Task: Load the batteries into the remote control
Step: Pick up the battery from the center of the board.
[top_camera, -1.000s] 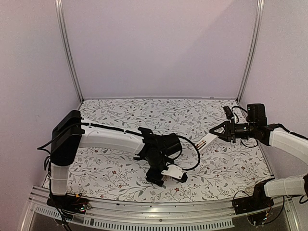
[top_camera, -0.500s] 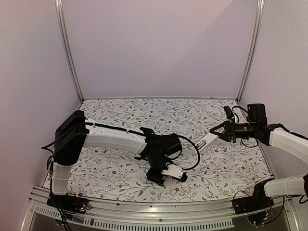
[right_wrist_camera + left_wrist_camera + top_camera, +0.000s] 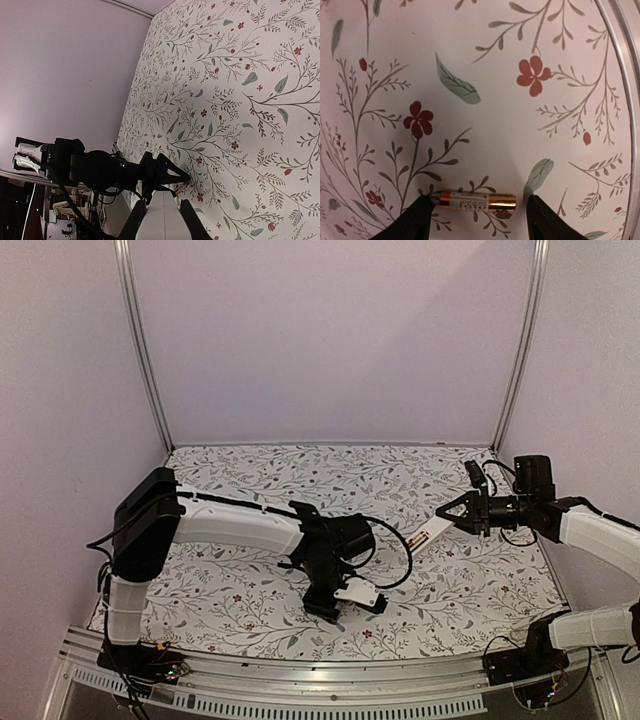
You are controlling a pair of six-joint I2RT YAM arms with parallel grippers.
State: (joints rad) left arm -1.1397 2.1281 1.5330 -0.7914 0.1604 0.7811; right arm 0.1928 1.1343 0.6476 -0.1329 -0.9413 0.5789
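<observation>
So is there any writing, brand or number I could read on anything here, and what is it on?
Nothing here can be read as words.
Battery: fine dark print along its gold label, too small and blurred to read.
Remote control: tiny marks on its white face, too small to read.

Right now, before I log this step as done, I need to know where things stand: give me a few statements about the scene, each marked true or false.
1. The right gripper holds the remote. True.
2. The left gripper is clamped on a battery. False: its jaws stand open, with the battery lying between them.
3. The battery stands upright on the table. False: it lies on its side.
4. The table has a flower-and-leaf pattern. True.
</observation>
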